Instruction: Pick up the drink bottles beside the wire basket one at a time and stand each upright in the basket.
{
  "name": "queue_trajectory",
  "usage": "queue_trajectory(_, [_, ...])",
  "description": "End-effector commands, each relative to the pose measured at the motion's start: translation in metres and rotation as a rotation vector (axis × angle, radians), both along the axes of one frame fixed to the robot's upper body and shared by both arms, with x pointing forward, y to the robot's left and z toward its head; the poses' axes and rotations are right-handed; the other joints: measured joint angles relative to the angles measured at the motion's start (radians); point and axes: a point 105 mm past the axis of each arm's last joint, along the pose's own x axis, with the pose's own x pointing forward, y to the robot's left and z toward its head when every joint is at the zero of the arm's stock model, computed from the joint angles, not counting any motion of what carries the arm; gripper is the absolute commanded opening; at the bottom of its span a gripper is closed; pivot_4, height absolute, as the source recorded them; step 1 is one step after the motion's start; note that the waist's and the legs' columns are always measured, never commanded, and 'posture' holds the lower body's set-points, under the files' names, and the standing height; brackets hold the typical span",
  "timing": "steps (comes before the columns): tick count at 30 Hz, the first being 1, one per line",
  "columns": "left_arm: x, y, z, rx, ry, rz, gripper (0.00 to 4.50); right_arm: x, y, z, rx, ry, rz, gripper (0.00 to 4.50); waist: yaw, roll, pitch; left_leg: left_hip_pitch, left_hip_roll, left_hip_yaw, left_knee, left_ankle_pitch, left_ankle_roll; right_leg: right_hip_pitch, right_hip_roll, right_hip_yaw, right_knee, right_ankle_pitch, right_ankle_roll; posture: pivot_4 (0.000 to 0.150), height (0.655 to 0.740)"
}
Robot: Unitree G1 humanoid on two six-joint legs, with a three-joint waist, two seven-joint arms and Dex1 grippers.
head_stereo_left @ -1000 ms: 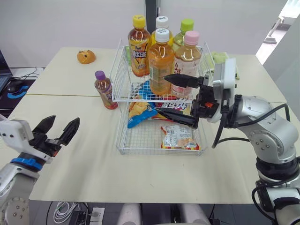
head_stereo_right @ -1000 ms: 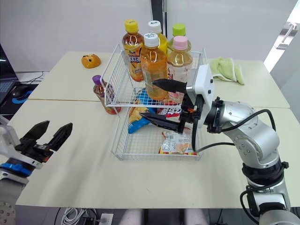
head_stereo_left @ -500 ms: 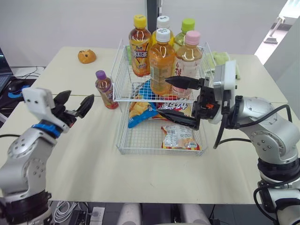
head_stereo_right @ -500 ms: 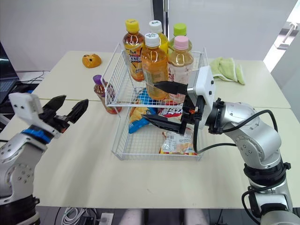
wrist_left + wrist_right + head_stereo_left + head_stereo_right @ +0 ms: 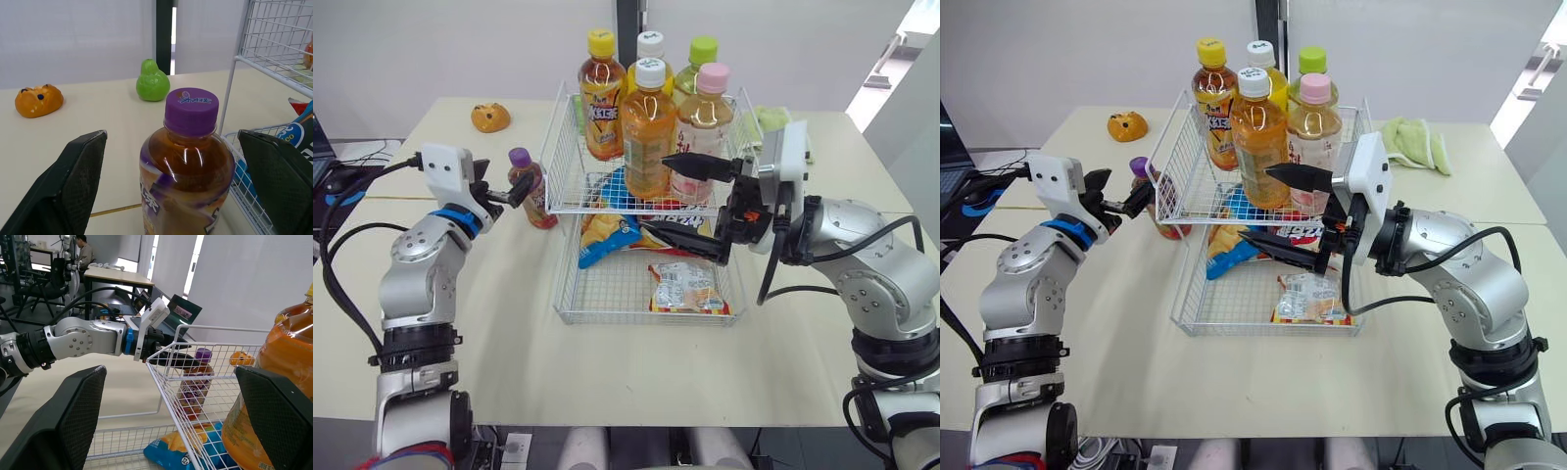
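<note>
Purple-cap bottle [image 5: 536, 203] stands upright on the table [image 5: 509, 333], just beside the left side of the wire basket [image 5: 566, 286] and outside it. Left gripper [image 5: 1129, 182] is at this bottle near cap height. In the left wrist view its 2 black fingers [image 5: 73, 181] are spread wide, 1 on each side of the bottle with a gap on both sides, not pinching it.

Right gripper [image 5: 653, 193] sits at the front right of the basket, fingers spread wide and holding nothing. Its upper finger is in front of the bottles on the top shelf; its lower finger is over the lower tier.

The top shelf holds 5 bottles, all upright: yellow-cap bottle [image 5: 599, 98], front white-cap bottle [image 5: 648, 127], pink-cap bottle [image 5: 705, 117], back white-cap bottle [image 5: 650, 44] and green-cap bottle [image 5: 702, 54].

The lower tier has snack bags: a blue and yellow chip bag [image 5: 602, 235] at the left and a pale packet [image 5: 685, 286] at the front right.

Orange toy [image 5: 490, 117] is far left on the table, well apart from the basket. Green cloth [image 5: 769, 122] lies behind the right gripper. Green pear-shaped toy [image 5: 152, 82] sits on the table behind the purple-cap bottle.
</note>
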Motion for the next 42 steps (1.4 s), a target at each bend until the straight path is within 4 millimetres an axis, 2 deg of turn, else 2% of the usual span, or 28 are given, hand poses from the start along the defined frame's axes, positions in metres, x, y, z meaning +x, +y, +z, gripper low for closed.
queue_trajectory(1, [0.005,-0.005,0.017,0.034,-0.062,-0.018,4.46,-0.007,-0.004,0.014,0.019,-0.071,-0.015,4.5,0.0,0.0,0.0,0.0,0.0,0.0,0.0,0.0,0.0,0.0,0.0,0.0,0.0,0.0,0.0,0.15,0.74])
queue_trajectory(19, [0.026,-0.015,0.02,0.045,-0.068,-0.035,4.46,-0.013,-0.002,0.014,0.021,-0.063,-0.026,4.5,-0.001,0.0,0.0,0.0,0.0,0.0,0.0,0.0,0.0,0.0,0.0,0.0,0.0,0.0,0.0,0.15,0.74])
queue_trajectory(23, [0.028,-0.014,0.017,0.053,-0.054,-0.036,3.58,-0.013,-0.002,0.014,0.024,-0.063,-0.028,4.5,-0.001,0.0,0.0,0.0,0.0,0.0,0.0,0.0,0.0,0.0,0.0,0.0,0.0,0.0,0.0,0.15,0.74])
queue_trajectory(29, [0.029,-0.016,0.01,0.061,-0.021,-0.05,1.57,-0.011,-0.002,0.015,0.027,-0.066,-0.032,4.5,-0.001,0.0,0.0,0.0,0.0,0.0,0.0,0.0,0.0,0.0,0.0,0.0,0.0,0.0,0.0,0.15,0.74])
queue_trajectory(30, [0.029,-0.017,0.011,0.059,-0.027,-0.054,1.36,-0.011,-0.003,0.015,0.028,-0.066,-0.032,4.5,-0.002,0.0,0.0,0.0,0.0,0.0,0.0,0.0,0.0,0.0,0.0,0.0,0.001,0.0,0.0,0.15,0.74])
queue_trajectory(36, [0.025,-0.013,0.014,0.054,-0.039,-0.055,1.36,-0.01,-0.003,0.015,0.026,-0.066,-0.032,4.5,-0.001,0.0,0.0,0.0,0.0,0.0,0.0,0.0,0.0,0.0,0.0,0.0,0.001,0.0,0.0,0.15,0.74])
queue_trajectory(42, [0.004,0.012,0.031,0.058,-0.092,-0.017,1.36,-0.01,-0.005,0.017,0.026,-0.071,-0.032,4.5,-0.014,0.0,0.0,0.0,0.0,0.0,0.0,0.0,0.0,0.0,0.0,0.0,0.0,0.0,0.0,0.15,0.74])
